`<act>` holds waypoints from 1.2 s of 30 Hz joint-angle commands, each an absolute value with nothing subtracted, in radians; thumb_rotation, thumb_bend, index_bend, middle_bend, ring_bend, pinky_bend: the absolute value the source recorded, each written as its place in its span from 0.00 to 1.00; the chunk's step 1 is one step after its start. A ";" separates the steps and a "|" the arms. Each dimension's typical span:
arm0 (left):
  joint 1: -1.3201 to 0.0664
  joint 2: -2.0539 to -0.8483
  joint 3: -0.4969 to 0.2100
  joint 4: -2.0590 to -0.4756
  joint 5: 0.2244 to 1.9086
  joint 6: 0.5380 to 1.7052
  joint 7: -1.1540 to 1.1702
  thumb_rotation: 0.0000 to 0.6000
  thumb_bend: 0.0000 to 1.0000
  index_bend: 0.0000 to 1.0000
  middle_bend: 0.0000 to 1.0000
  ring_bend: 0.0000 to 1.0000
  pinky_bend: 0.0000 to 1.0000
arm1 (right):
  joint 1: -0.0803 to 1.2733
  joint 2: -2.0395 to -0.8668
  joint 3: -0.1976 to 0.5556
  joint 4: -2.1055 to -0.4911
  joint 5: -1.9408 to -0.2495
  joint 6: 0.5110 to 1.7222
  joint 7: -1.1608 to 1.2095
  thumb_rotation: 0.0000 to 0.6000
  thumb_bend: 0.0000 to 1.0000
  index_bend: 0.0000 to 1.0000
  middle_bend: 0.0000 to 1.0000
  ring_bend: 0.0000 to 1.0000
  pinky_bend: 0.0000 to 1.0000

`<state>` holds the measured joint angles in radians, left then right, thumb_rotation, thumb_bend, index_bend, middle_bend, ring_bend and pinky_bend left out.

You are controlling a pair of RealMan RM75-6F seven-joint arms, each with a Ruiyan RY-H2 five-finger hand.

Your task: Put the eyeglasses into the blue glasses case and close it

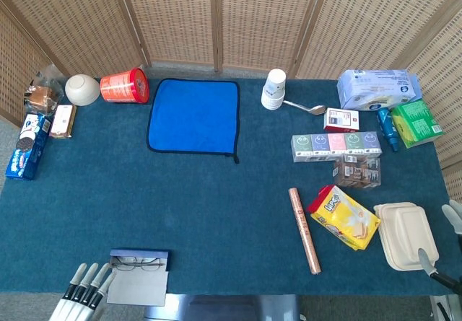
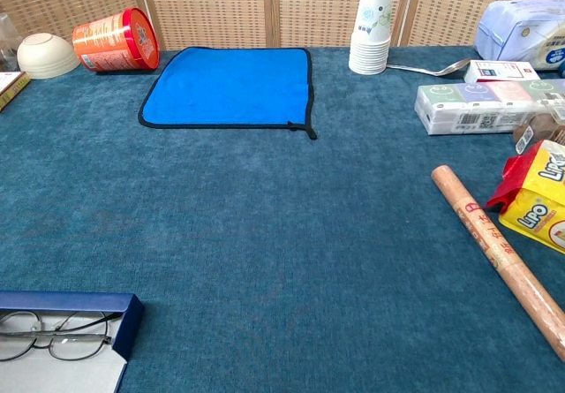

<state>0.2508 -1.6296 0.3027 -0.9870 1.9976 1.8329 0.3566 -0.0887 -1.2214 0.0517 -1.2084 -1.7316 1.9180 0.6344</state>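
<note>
The eyeglasses (image 2: 48,334) lie folded inside the open blue glasses case (image 2: 124,322) at the near left corner of the surface (image 1: 216,205), its pale lining showing and lid not closed. The left hand (image 1: 81,299) hangs off the near edge just beside the case, fingers straight and slightly apart, holding nothing. The right hand (image 1: 453,216) shows only as a sliver at the right edge beside a cream clamshell box (image 1: 404,234); it is open.
</note>
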 commanded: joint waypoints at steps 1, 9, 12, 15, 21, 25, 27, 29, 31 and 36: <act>0.273 -1.653 0.294 -0.934 1.977 1.850 0.327 0.84 0.27 0.00 0.00 0.00 0.00 | -0.092 -1.225 0.051 -1.197 -1.724 1.922 0.647 1.00 0.36 0.00 0.04 0.00 0.11; 0.302 -1.719 0.272 -0.786 1.948 1.893 0.234 0.79 0.27 0.00 0.00 0.00 0.00 | -0.092 -1.234 0.050 -1.166 -1.716 1.934 0.679 1.00 0.36 0.00 0.04 0.00 0.11; 0.308 -1.725 0.258 -0.746 1.936 1.915 0.221 0.79 0.27 0.00 0.00 0.00 0.00 | -0.090 -1.235 0.050 -1.162 -1.717 1.937 0.684 1.00 0.36 0.00 0.04 0.00 0.11; 0.311 -1.728 0.250 -0.711 1.932 1.936 0.214 0.80 0.27 0.00 0.00 0.00 0.00 | -0.090 -1.237 0.049 -1.157 -1.715 1.940 0.690 1.00 0.36 0.00 0.04 0.00 0.11; 0.290 -1.760 0.255 -0.602 1.953 1.928 0.249 0.81 0.27 0.00 0.00 0.00 0.00 | -0.097 -1.243 0.047 -1.137 -1.706 1.950 0.709 1.00 0.36 0.00 0.04 0.00 0.11; 0.283 -1.776 0.258 -0.582 1.958 1.927 0.258 0.81 0.27 0.00 0.00 0.00 0.00 | -0.100 -1.243 0.047 -1.129 -1.702 1.957 0.715 1.00 0.36 0.00 0.04 0.00 0.11; 0.277 -1.787 0.262 -0.566 1.961 1.920 0.265 0.82 0.27 0.00 0.00 0.00 0.00 | -0.103 -1.243 0.047 -1.125 -1.698 1.961 0.718 1.00 0.36 0.00 0.04 0.00 0.11; 0.276 -1.795 0.266 -0.552 1.965 1.917 0.273 0.82 0.27 0.00 0.00 0.00 0.00 | -0.104 -1.243 0.046 -1.122 -1.696 1.961 0.721 1.00 0.36 0.00 0.04 0.00 0.11; 0.275 -1.802 0.269 -0.532 1.966 1.914 0.285 0.81 0.27 0.00 0.00 0.00 0.00 | -0.105 -1.244 0.046 -1.118 -1.693 1.962 0.724 1.00 0.36 0.00 0.04 0.00 0.11; 0.278 -1.812 0.272 -0.511 1.955 1.906 0.269 0.81 0.27 0.00 0.00 0.00 0.00 | -0.107 -1.246 0.046 -1.112 -1.691 1.966 0.730 1.00 0.36 0.00 0.04 0.00 0.11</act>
<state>0.2778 -1.8076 0.2704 -0.5172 1.9577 1.9071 0.2715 -0.1067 -1.2455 0.0459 -1.1122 -1.6909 1.9657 0.7301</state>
